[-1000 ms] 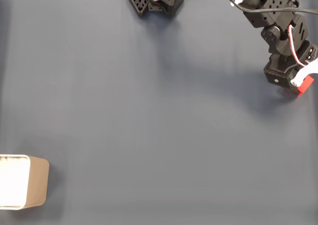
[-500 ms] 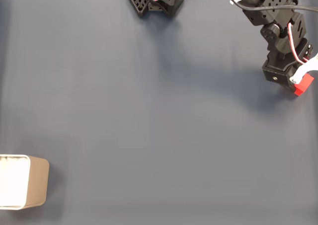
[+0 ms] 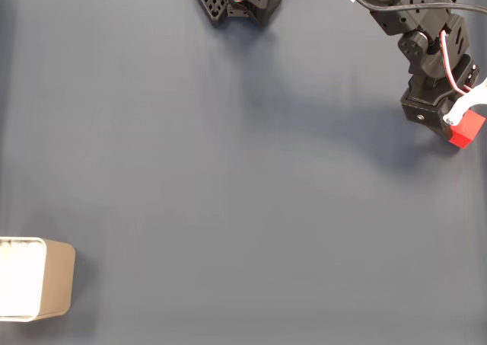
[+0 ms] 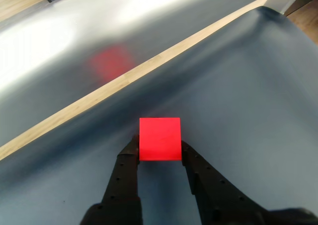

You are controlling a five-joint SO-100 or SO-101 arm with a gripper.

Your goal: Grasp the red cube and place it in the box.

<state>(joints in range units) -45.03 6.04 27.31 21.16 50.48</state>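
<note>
The desk, spread with a dark blue-grey cover, is carrying everything here, and the box is sitting far off from the pincer, at the opposite lower-left corner in the fixed view, its white inside facing up and its tan wall rounded. The pincer is clenching on the red cube, one black finger pressing each side face, as the wrist view is showing; in the fixed view the pincer is sitting at the far right edge with the red cube poking out from its tip. The cube is looking small, solid and light, with flat matte faces that should be giving decent friction and no give, so squeezing two opposite faces squarely near the middle seems the soundest hold.
</note>
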